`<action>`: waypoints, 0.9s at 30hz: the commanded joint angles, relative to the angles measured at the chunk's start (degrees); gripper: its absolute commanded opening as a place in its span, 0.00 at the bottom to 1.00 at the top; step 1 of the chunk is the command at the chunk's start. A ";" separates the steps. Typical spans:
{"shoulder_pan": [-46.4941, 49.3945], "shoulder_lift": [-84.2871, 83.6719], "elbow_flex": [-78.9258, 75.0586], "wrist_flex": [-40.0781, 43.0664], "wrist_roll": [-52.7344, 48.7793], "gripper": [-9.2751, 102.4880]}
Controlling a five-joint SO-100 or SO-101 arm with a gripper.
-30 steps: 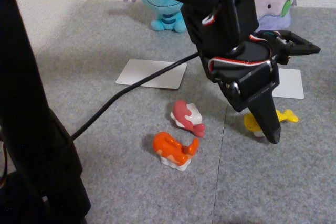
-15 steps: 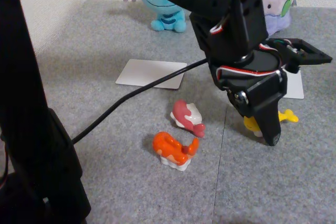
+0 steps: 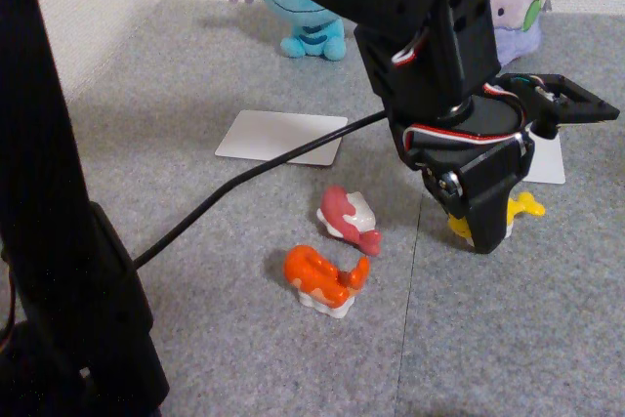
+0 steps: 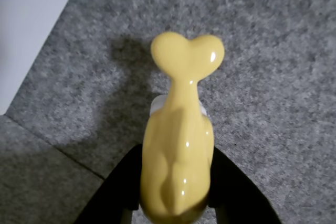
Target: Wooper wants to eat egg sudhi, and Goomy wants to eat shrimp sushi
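Nearest the fixed camera, shrimp sushi [image 3: 323, 280] on grey carpet; beyond, gripper [image 3: 480, 237] clamped on egg sudhi [image 4: 178, 145], largely hiding it; farthest, Wooper [image 3: 298, 13] and Goomy [image 3: 510, 2], both partly covered by the arm.

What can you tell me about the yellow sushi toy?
The egg sushi is a glossy yellow plastic-looking toy with a heart-shaped tail and a bit of white rice base peeking out beneath. It sits over grey carpet, tail pointing away from the arm. The gripper has a black finger against each of its sides.
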 commanded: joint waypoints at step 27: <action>-10.20 33.13 -2.46 9.40 0.44 0.14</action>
